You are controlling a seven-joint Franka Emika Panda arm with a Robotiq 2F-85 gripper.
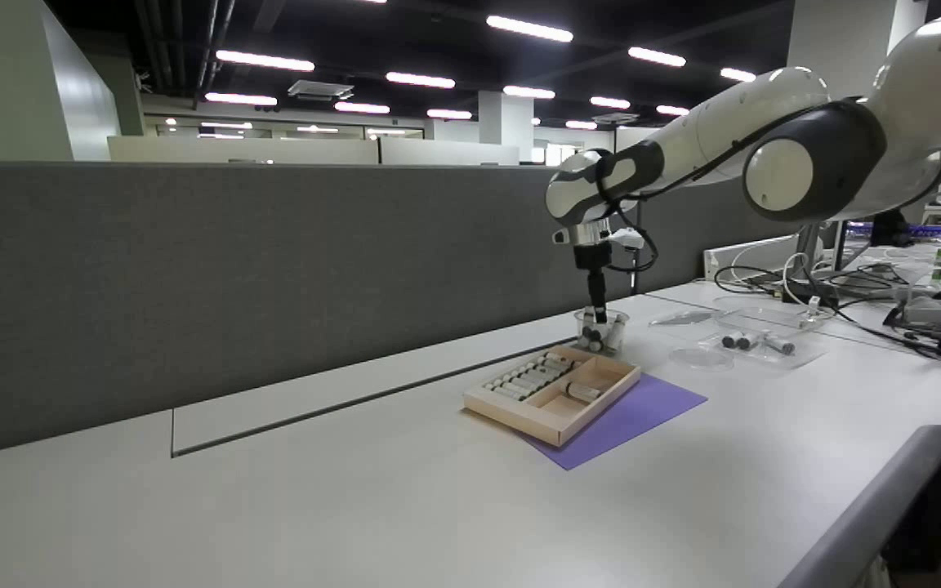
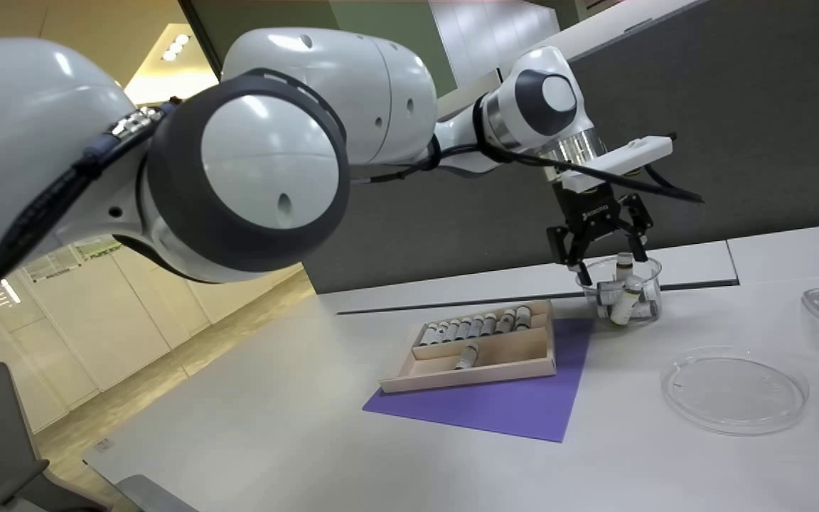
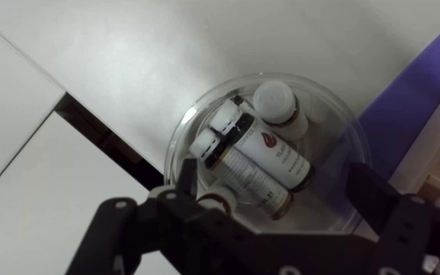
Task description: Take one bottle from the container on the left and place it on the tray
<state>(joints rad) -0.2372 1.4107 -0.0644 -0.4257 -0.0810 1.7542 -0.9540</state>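
You have a purple sheet (image 2: 495,412) in front of the clear cup (image 2: 654,297), partly under the wooden tray (image 2: 509,348), which sits just beside the cup. Loose bottles (image 3: 271,151) lie and lean inside the cup, and at its mouth your gripper (image 2: 612,268) gapes wide. The grey partition (image 2: 772,128) stands behind the cup.

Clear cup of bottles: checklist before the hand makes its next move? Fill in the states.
1. Hand open: ok; fingers stand apart, gripping nothing.
2. Clear cup upright: ok, in both exterior views.
3. Likely pick between the fingers: ok in the wrist view; red-marked bottle lies within their span.
4. Pick clear of neighbours: not ok; another bottle lies right alongside.
5. Fingers clear of the cup's rim: cannot tell; they overlap it in the wrist view.
6. Room on the wooden tray: ok; bare floor beside the lone bottle in an exterior view.
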